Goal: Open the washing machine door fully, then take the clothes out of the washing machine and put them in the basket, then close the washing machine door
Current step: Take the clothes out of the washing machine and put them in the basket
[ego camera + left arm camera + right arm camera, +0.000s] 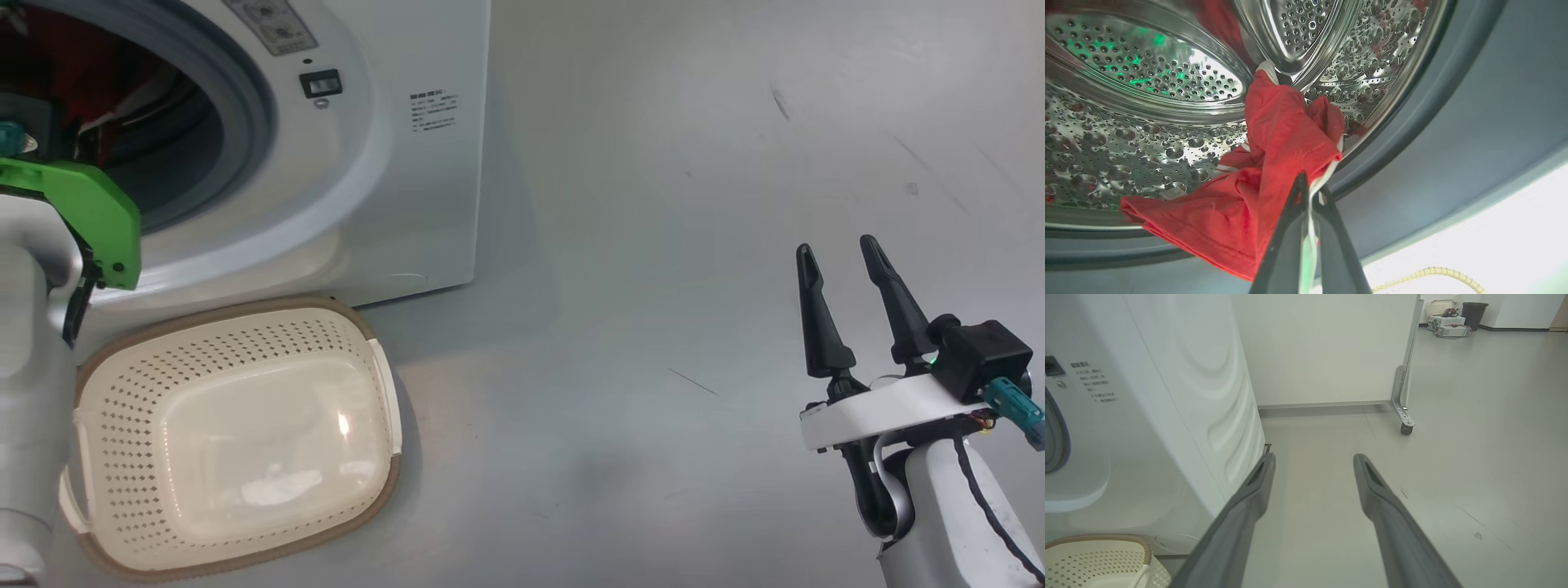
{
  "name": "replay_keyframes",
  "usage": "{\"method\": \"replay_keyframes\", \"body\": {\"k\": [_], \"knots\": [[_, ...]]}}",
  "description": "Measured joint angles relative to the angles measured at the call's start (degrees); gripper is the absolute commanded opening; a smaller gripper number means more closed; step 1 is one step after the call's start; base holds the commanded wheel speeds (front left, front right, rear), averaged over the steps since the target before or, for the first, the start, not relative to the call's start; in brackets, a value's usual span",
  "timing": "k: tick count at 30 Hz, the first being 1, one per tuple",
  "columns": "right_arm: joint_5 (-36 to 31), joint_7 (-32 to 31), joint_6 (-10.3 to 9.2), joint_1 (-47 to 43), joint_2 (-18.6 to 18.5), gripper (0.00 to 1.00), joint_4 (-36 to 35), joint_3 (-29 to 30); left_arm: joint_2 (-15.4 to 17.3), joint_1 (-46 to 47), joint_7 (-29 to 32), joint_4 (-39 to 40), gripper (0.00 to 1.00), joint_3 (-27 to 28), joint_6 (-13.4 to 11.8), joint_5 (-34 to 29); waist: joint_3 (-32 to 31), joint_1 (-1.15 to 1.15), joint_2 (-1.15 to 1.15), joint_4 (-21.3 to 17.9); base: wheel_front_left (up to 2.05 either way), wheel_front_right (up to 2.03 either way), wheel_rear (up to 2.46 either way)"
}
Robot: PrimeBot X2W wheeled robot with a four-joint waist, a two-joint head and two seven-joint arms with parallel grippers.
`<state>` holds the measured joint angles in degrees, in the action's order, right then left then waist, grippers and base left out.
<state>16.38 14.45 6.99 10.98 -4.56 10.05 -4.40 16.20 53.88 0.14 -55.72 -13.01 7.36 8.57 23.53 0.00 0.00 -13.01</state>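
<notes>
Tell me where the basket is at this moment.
In the head view the basket sits on the floor at the lower left, just in front of the washing machine, below its opening.

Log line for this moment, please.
stage: clothes gripped inside washing machine | left jaws: shut on clothes | right jaws: open, empty, above floor | basket: empty

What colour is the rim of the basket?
The basket has a brown rim; the head view shows it best.
</notes>
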Motion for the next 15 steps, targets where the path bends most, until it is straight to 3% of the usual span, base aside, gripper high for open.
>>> {"method": "replay_keyframes", "body": {"k": [15], "knots": [[-0.41, 0.00, 0.00, -2.91, -0.94, 1.00, 0.65, 0.44, -2.80, -6.91, -9.09, -1.29, 0.00, -0.08, 0.00, 3.53, -5.90, 0.00, 0.00, 6.10, 0.00, 0.00, 0.00]]}}
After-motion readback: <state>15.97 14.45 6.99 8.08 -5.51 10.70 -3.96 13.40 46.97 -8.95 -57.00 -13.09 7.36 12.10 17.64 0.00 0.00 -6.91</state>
